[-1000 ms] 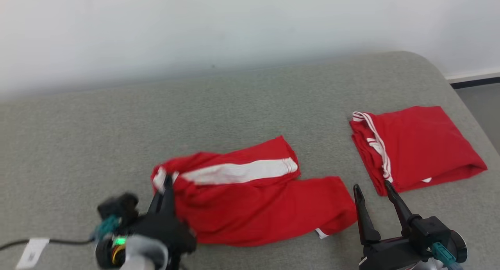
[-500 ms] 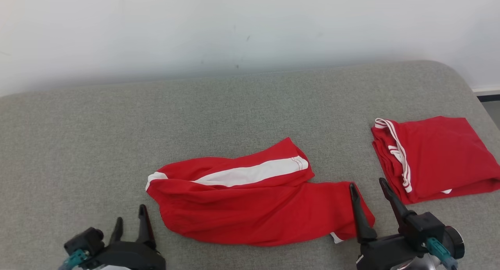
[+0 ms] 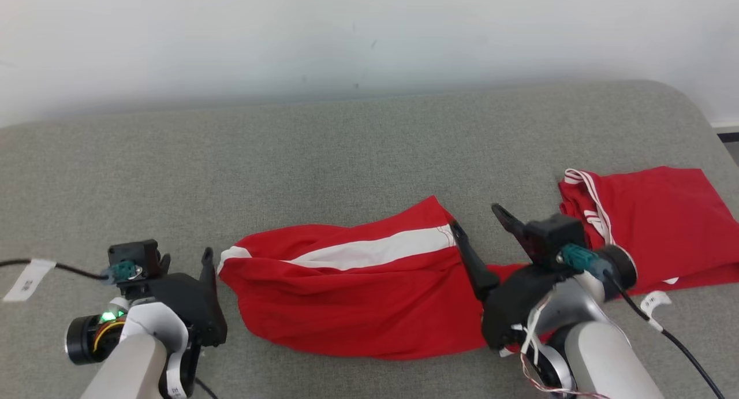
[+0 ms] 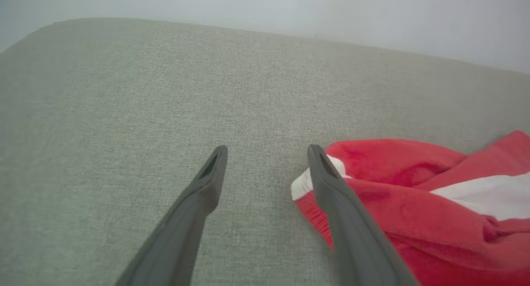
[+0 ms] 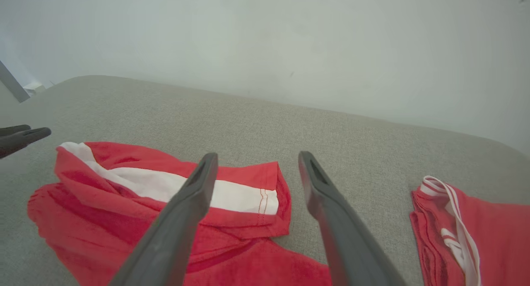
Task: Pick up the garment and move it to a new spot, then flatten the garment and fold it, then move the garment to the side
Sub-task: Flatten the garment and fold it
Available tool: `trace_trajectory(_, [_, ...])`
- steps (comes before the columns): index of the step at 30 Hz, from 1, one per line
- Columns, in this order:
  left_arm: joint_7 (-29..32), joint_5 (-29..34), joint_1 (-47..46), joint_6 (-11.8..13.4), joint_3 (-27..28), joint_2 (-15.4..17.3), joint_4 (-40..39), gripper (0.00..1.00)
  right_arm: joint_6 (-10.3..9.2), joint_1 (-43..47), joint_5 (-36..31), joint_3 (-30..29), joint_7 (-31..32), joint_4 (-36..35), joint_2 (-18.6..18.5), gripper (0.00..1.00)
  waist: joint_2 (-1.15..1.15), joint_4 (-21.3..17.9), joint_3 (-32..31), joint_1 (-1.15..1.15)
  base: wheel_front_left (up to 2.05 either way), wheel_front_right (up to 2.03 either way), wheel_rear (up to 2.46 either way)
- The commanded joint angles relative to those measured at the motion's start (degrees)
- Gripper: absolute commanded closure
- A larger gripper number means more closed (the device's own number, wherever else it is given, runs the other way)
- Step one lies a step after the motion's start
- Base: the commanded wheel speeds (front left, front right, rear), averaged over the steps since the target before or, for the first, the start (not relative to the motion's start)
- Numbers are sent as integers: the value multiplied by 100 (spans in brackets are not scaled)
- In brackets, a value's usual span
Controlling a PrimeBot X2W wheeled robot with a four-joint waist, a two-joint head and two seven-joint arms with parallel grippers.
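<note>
**Grey padded surface** (image 3: 346, 145): coarse woven cloth, matte, with a rounded corner at the upper right of the head view. It spans nearly the full frame width. A plain pale wall (image 3: 346, 35) runs along the top.

**Garment** (image 3: 358, 295): red, thin smooth knit. It lies crumpled and elongated on the surface at lower centre, in soft ridges and folds, not flat. One broad white stripe runs lengthwise, with a stitched hem at its right end.

**Folded red piece** (image 3: 664, 226): a rough rectangle at the right edge, with thin white stripes along its left border. It lies apart from the garment's striped part.

**Right gripper** (image 3: 474, 217): lower right, with long dark tapered fingers spread wide and nothing between them. It hangs over the garment's right end. In the right wrist view the gripper (image 5: 257, 155) frames the hemmed corner of the garment (image 5: 124, 203).

**Left gripper** (image 3: 186, 256): lower left, fingers wide apart and empty. The garment's white-tipped left end lies just beside it. In the left wrist view the gripper (image 4: 268, 149) shows one finger overlapping that end of the garment (image 4: 414, 203). Contact cannot be told.

**Small items:** a white tag (image 3: 26, 280) on a black cable at the left edge, and a green light (image 3: 107, 316) on the left wrist.
</note>
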Motion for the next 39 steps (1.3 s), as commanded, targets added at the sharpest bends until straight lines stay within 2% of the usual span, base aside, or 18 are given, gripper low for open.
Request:
trace_trajectory(1, [222,63,-88,79,-76,29,172,0,-10,-125,62,109,41,-49,-18,0,0,-37,77,0,0,0,0])
trace_trajectory(4, [497,65,-244,69,-182,-14,367,0,-10,-261,145,191,47,-63,-67,0,0,-56,151,0,0,0,0])
trace_trajectory(8, [387,-162,-290,-99,-99,-162,508,0,-10,-243,175,147,8,-35,-136,0,0,-34,212,0,0,0,0])
trace_trajectory(13, [163,-287,-412,-90,60,-234,625,0,-10,-182,101,74,-16,-12,-206,0,0,-50,212,0,0,0,0])
trace_trajectory(17, [187,-470,-444,-194,149,-283,720,0,-10,-135,82,55,-31,-5,-204,0,0,-96,183,0,0,0,0])
trace_trajectory(27, [811,-176,-548,-178,-334,-269,1270,0,-10,-101,112,135,-71,-38,-207,0,0,-258,172,0,0,0,0])
trace_trajectory(31, [790,-187,-564,-207,-377,-293,1305,0,-10,-148,86,128,-5,-66,-281,0,0,-254,176,0,0,0,0])
trace_trajectory(32, [765,-181,-567,-197,-380,-293,1310,6,-10,-190,80,146,15,-69,-300,0,0,-251,180,0,0,0,0])
trace_trajectory(33, [741,-173,-581,-192,-377,-287,1311,19,-10,-240,84,168,60,-67,-308,0,0,-247,187,0,0,0,0])
trace_trajectory(35, [692,-180,-626,-195,-365,-278,1323,52,-10,-334,148,220,229,11,-292,0,0,-242,206,0,0,0,0])
trace_trajectory(38, [649,-240,-697,-201,-324,-283,1338,52,-10,-549,136,299,543,208,-270,0,0,-219,248,0,0,0,0])
trace_trajectory(39, [635,-261,-713,-203,-301,-286,1344,45,-10,-616,145,307,619,283,-243,0,0,-205,262,0,0,0,0])
